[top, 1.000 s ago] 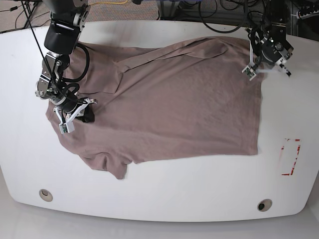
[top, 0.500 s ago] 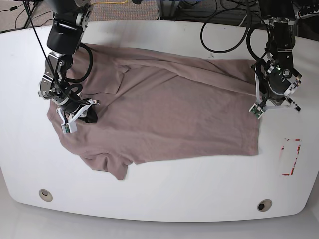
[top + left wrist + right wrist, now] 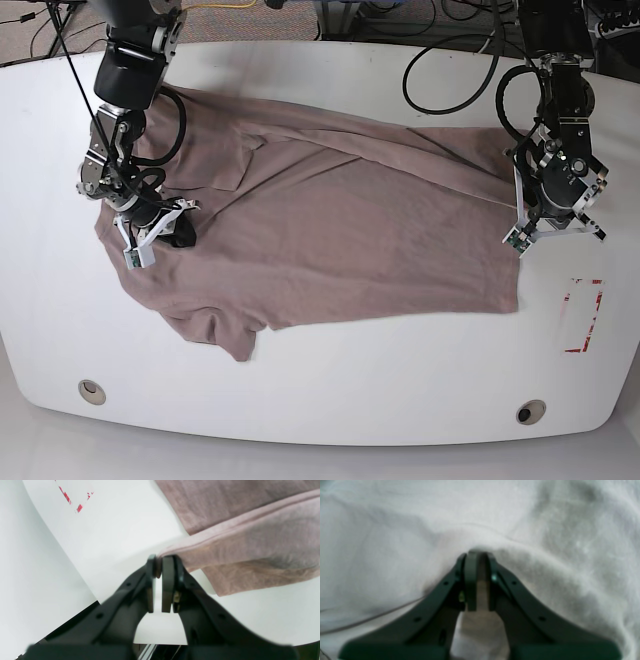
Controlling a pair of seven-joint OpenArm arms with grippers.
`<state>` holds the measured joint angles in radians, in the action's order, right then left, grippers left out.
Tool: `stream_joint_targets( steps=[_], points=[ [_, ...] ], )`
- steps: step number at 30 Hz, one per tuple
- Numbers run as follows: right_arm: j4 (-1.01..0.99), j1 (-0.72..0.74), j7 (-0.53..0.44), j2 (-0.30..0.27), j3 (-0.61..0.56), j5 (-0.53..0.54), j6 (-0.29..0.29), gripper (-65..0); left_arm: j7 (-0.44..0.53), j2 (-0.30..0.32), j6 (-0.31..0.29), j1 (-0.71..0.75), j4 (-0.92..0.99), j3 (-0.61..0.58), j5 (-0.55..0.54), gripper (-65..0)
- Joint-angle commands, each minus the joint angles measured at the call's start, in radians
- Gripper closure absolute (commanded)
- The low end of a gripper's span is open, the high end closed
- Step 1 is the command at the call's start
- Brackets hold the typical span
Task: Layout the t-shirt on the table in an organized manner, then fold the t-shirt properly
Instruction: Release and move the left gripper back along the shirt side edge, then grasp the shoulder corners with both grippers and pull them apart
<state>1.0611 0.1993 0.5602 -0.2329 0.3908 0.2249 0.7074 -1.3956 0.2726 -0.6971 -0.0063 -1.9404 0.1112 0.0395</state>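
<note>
The mauve-brown t-shirt [image 3: 340, 230] lies spread over the white table [image 3: 330, 390], wrinkled, with a fold ridge running from the collar toward the right. My left gripper [image 3: 524, 234] is at the shirt's right edge; in the left wrist view it [image 3: 160, 566] is shut on a raised hem of the t-shirt [image 3: 250, 532] above the table [image 3: 120, 530]. My right gripper [image 3: 152, 236] rests on the shirt's left part; in the right wrist view it [image 3: 477, 555] is shut on a pinch of the cloth [image 3: 545, 555], which looks washed-out grey there.
A red-white tape rectangle [image 3: 583, 315] lies on the table right of the shirt, also in the left wrist view [image 3: 75, 497]. Two round grommet holes [image 3: 92, 391] [image 3: 531, 411] sit near the front edge. Cables hang behind the table's far edge.
My left gripper has moved from the table's back right toward the front along the shirt's right edge, pulling the folded-over cloth with it. My right gripper has stayed in place.
</note>
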Motion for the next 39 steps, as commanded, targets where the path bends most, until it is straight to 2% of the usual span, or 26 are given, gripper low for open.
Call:
stream_joint_targets(
  steps=[1,5,12,13,16,18,21,24,31,35,39],
  points=[
    [-0.002,-0.002,0.064,-0.01,-0.003,-0.046,-0.009,-5.9,-0.001,0.012,-0.001,-0.024,-0.012,0.003,0.01,-5.8],
    [-0.002,-0.002,0.064,-0.012,-0.003,-0.048,-0.009,-5.9,-0.001,0.012,-0.001,-0.033,0.005,0.003,0.01,-8.5],
    [0.055,-0.011,0.07,-0.032,-0.002,-0.046,-0.009,-7.5,-0.001,0.012,-0.001,-0.094,0.114,0.008,0.01,-21.9],
    [0.074,-0.022,0.07,-0.032,-0.002,-0.046,-0.009,-9.0,-0.001,0.012,-0.001,-0.105,0.131,0.008,0.009,-23.6],
    [0.164,-0.045,0.087,-0.03,0.0,-0.046,-0.009,-19.5,0.025,0.012,-0.001,-0.128,0.163,0.008,0.006,-25.4],
    [0.229,-0.056,0.116,-0.029,0.015,-0.046,-0.009,-29.3,0.025,0.007,-0.001,-0.153,0.174,0.008,0.001,-25.8],
    [0.307,-0.059,0.168,-0.027,0.038,-0.046,-0.009,-40.7,0.025,-0.003,-0.001,-0.189,0.175,0.005,0.0,-28.9],
    [0.384,-0.077,0.209,-0.01,0.066,-0.046,-0.009,-47.4,0.025,-0.025,-0.001,-0.228,0.175,0.006,0.0,-33.1],
    [0.604,-0.136,0.334,-0.001,0.125,-0.046,-0.009,-54.2,0.022,-0.039,-0.001,-0.258,0.17,0.008,0.0,-34.4],
    [0.729,-0.195,0.409,0.0,0.13,-0.045,-0.009,-54.7,0.023,-0.039,-0.001,-0.197,0.169,0.008,0.0,-34.4],
    [0.836,-0.274,0.429,0.031,0.133,-0.055,-0.009,-54.7,0.026,-0.039,-0.001,-0.119,0.117,0.008,-0.002,-34.4]
  ],
)
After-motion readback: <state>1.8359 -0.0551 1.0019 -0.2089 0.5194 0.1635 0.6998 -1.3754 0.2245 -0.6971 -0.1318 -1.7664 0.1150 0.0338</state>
